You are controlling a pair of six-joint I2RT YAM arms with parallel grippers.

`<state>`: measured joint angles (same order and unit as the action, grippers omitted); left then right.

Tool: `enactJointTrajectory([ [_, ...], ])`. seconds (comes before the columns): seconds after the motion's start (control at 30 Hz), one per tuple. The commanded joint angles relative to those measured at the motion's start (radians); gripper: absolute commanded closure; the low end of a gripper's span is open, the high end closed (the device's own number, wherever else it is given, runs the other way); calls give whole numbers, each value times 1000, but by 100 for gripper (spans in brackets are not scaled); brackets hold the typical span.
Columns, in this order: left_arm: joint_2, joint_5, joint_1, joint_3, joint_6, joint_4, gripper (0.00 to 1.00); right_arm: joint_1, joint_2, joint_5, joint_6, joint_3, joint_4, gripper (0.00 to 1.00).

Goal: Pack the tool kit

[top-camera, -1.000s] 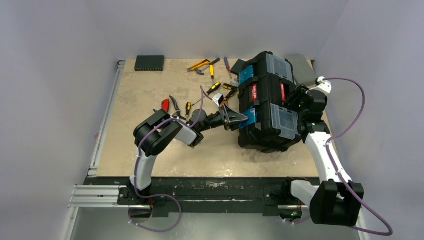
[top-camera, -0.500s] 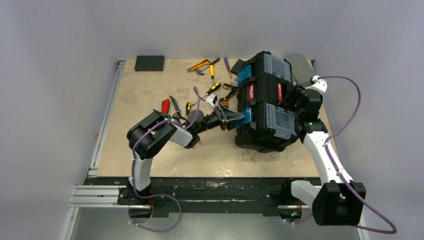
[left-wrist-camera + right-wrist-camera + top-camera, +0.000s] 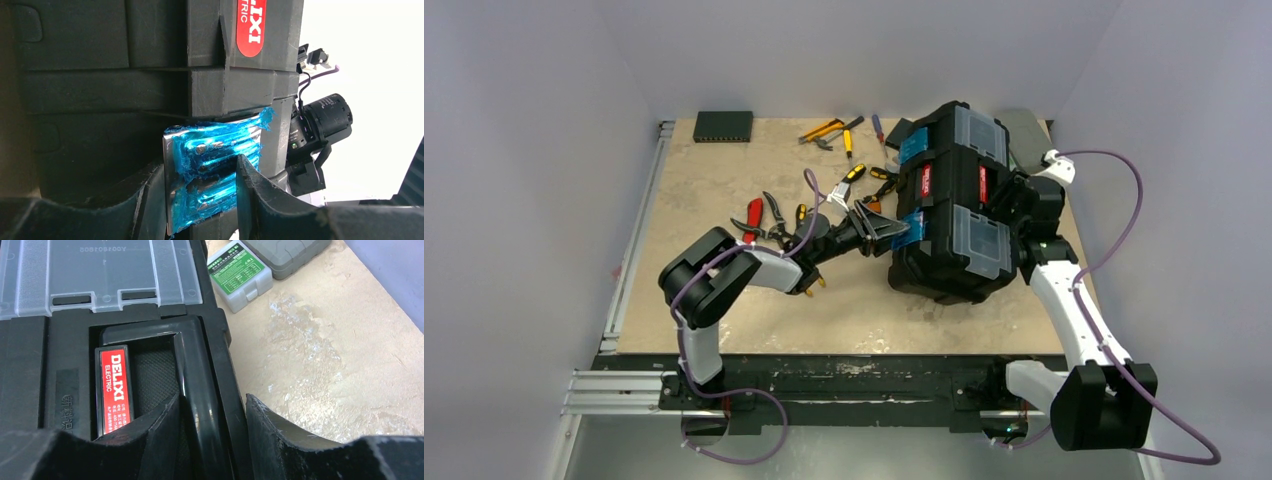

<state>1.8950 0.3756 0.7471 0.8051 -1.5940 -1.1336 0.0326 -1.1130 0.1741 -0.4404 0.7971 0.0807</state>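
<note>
Toolbox [image 3: 949, 215], lid shut, stands tilted at 2 o'clock on the counter [image 3: 724, 180]. The loose tools [image 3: 839, 135] lie outside it, from its 9 to its 11 o'clock.

The left gripper [image 3: 200, 170] meets the toolbox's 9 o'clock face, part-open astride the near blue latch [image 3: 215, 150]. Whether it pinches the latch cannot be told.

The right gripper [image 3: 210, 405], at the 3 o'clock side, is about half-open and closed around the handle [image 3: 192, 355].

Change over the last second:
- The left arm's elbow has swung out toward 8 o'clock.
- Its gripper has drawn back toward 9 o'clock at the latch.
- The toolbox's near corner has crept the same way.
- The right arm has barely moved.

Reading: the shut box is probably being shifted and turned by both grippers. Packing has not begun, since no tool is inside yet.
</note>
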Motion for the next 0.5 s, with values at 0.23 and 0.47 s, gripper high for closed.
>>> enactJointTrajectory([
  [0.23, -71, -77, 42, 18, 221, 306, 100, 198, -85, -371, -41, -37, 303, 100],
  [0.47, -126, -120, 42, 28, 293, 451, 100, 225, -92, -329, -38, -24, 316, 100],
])
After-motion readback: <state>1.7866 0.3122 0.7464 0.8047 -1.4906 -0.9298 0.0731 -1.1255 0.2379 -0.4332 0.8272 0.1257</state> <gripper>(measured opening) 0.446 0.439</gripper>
